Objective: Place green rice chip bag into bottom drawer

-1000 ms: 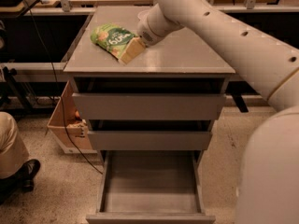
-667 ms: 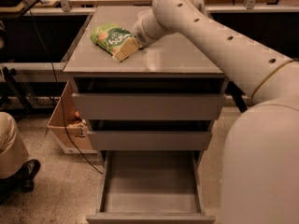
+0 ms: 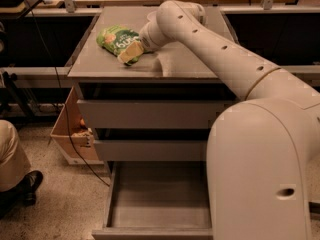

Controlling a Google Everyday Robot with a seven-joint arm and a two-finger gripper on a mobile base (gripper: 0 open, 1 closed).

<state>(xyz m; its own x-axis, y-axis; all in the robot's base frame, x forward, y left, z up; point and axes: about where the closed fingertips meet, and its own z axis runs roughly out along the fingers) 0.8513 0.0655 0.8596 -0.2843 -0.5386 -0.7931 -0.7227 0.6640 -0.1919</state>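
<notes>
Moved since a second ago: the arm's white bulk fills more of the right side, while the end effector (image 3: 132,52) stays at the near right corner of the green rice chip bag (image 3: 116,38). Grip state: cannot tell, though it touches the bag. Bag: lying flat on the grey bench (image 3: 185,64), toward its left side. Bottom drawer (image 3: 160,200): pulled out, flat grey floor showing. Cardboard box (image 3: 67,131): on the floor, left of the bench.
</notes>
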